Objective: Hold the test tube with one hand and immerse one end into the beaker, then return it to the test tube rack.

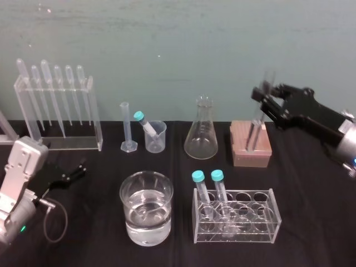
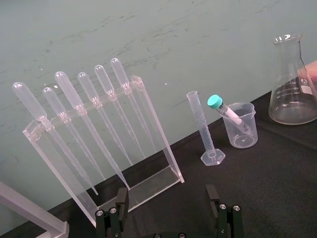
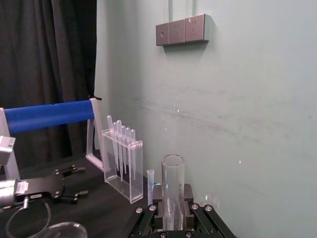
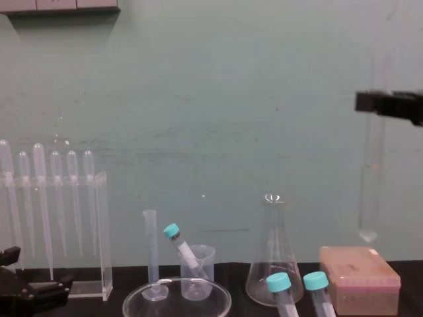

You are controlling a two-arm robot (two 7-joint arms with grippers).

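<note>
Long clear uncapped test tube (image 4: 369, 198) upright, pinched by R gripper (image 1: 266, 99), tip just above pink box; flask (image 1: 201, 133) at box's 9 o'clock. L gripper (image 1: 78, 171) open, empty.

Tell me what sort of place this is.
Probably a chemistry lab bench, or a mock-up of one: a pipette stand, a conical flask, a beaker of water, and a test tube in the right gripper. The left gripper rests open at the left.
</note>
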